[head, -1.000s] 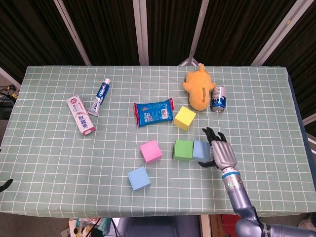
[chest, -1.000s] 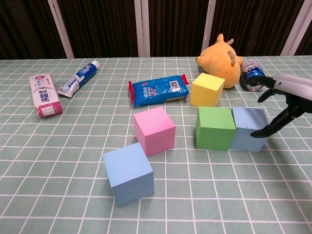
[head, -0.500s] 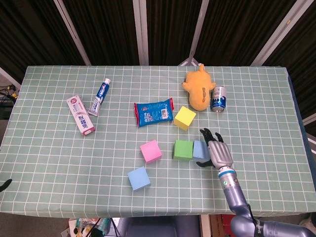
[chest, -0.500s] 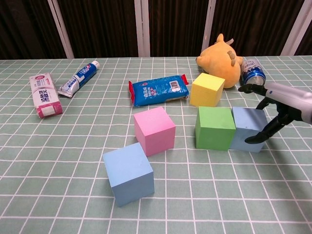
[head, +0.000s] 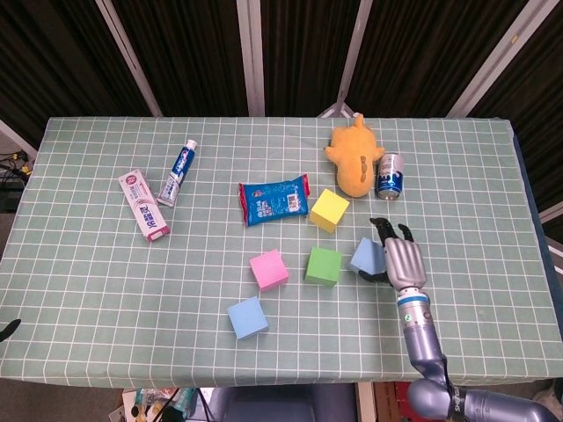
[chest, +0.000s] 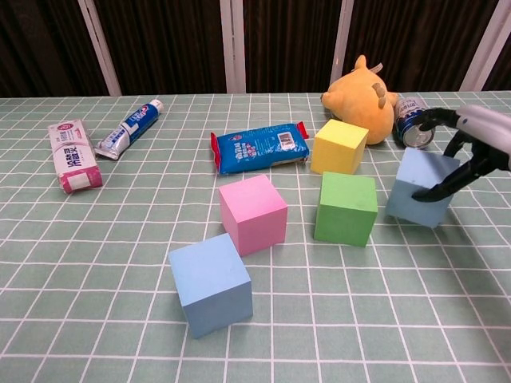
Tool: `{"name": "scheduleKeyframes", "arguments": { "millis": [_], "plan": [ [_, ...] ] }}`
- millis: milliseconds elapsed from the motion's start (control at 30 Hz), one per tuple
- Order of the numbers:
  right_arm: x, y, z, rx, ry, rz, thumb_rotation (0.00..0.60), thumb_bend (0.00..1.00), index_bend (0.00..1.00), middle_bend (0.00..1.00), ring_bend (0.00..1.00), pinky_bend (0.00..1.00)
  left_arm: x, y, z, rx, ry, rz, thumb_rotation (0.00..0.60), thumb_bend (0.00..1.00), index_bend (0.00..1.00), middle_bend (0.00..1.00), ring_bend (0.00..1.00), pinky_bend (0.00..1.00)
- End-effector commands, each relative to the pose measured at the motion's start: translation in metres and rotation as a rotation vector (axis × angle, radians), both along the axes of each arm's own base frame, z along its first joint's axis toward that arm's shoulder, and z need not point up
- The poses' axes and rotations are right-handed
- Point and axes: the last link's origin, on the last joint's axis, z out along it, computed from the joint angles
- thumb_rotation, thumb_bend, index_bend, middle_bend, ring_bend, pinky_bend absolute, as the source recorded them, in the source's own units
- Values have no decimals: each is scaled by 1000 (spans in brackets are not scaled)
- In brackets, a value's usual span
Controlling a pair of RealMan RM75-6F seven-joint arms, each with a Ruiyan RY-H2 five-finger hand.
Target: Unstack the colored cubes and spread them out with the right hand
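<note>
Five cubes lie on the table, none stacked. The right hand [chest: 471, 148] grips the pale blue cube [chest: 421, 188] at the right end of the group, fingers closing over its top and a dark fingertip against its near face; in the chest view this cube sits tilted, apart from the green cube [chest: 346, 207] to its left. The head view shows the same right hand [head: 403, 262] covering the pale blue cube [head: 367, 256] from the right side. The green cube [head: 324, 265] stands between it and the pink cube [head: 268, 269]. A second blue cube [head: 247, 317] sits nearer the front edge, just below the pink one, and one yellow cube [head: 329, 210] lies farther back. A fingertip of the left hand shows at the left edge of the head view.

Beyond the cubes there is one blue snack packet [head: 274, 200], one orange plush toy [head: 353, 156] with one drink can [head: 389, 175] just beside it, one toothpaste tube [head: 177, 173] and one toothpaste box [head: 143, 205] at the left.

All rests on a table covered with a green cloth with a white grid [head: 88, 290]. Behind it hang dark curtains [head: 193, 53] crossed by pale metal bars.
</note>
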Motion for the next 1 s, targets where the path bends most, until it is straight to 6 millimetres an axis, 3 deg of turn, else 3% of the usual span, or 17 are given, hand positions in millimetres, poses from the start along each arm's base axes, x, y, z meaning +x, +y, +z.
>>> {"name": "scheduleKeyframes", "arguments": {
  "millis": [33, 167, 267, 367, 500, 667, 800, 1000],
  "plan": [
    [-10, -11, 22, -81, 31, -26, 600, 221, 150, 150, 541, 110, 0, 0, 0, 0, 0, -2, 600, 117, 233, 0, 0, 0],
    [-19, -20, 38, -117, 7, -71, 600, 221, 150, 149, 494, 98, 1, -1, -1, -1, 1, -3, 600, 117, 240, 0, 0, 0],
    [-26, -20, 43, -70, 13, -87, 600, 214, 134, 126, 318, 22, 1, -1, -1, 1, 2, -3, 600, 116, 242, 0, 0, 0],
    [-30, -16, 45, 15, 44, -88, 600, 101, 70, 44, 160, 0, 1, -2, 0, 3, 2, -2, 600, 116, 242, 0, 0, 0],
    [-27, -10, 49, 100, 79, -63, 600, 45, 12, 0, 68, 0, 1, -2, -1, 2, 1, -1, 600, 117, 241, 0, 0, 0],
    [-26, -12, 60, 14, 60, -65, 600, 43, 0, 0, 44, 0, 0, -2, 1, 5, -3, 0, 600, 117, 241, 0, 0, 0],
    [-30, -9, 79, -94, -6, -75, 600, 38, 0, 0, 86, 0, -1, -2, 3, 14, -7, 3, 600, 116, 241, 0, 0, 0],
    [-51, 21, 121, -261, -18, -20, 600, 37, 0, 0, 103, 0, 0, -1, 1, 4, -8, -5, 600, 116, 240, 0, 0, 0]
  ]
}}
